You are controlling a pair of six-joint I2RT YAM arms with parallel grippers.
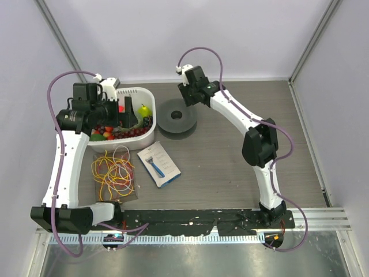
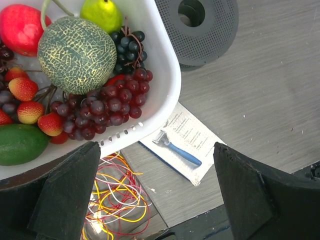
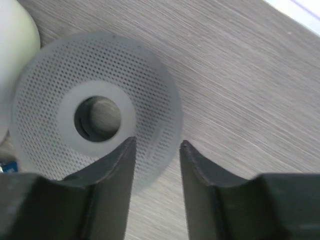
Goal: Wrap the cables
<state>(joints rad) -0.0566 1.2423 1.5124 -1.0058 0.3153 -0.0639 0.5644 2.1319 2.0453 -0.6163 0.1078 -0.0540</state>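
In the top view, the wire (image 1: 113, 173) is seen as a loose tangle of thread-thin yellow-orange loops, with some red and pale strands mixed in. It lies on the bench (image 1: 230, 167) at 6 o'clock from the white basket (image 1: 147, 137). No strand can be seen reaching the spool (image 1: 177, 119), which lies flat on the bench just beside the basket at its 3 o'clock and well apart from the tangle. A carded blue razor (image 1: 159, 164) lies at 3 o'clock from the wire and 6 o'clock from the spool.

The left tool (image 1: 124, 115) is held over the basket. In the left wrist view its fingers are spread wide and nothing is held between them (image 2: 156, 150). Beneath it a melon (image 2: 76, 54), dark grapes (image 2: 107, 107) and strawberries (image 2: 30, 112) are seen in the basket (image 2: 170, 85). The wire (image 2: 117, 200) shows at 6 o'clock below the rim, the razor card (image 2: 182, 142) beside it, and the perforated spool (image 2: 200, 25) at 1 o'clock.

The right tool (image 1: 185, 99) is positioned at 12 o'clock from the spool, over its far edge. In the right wrist view its fingers stand a narrow gap apart (image 3: 157, 145), framing the rim of the grey spool (image 3: 95, 117) at that view's 6 o'clock. Contact with the disc cannot be made out, and nothing is clamped.
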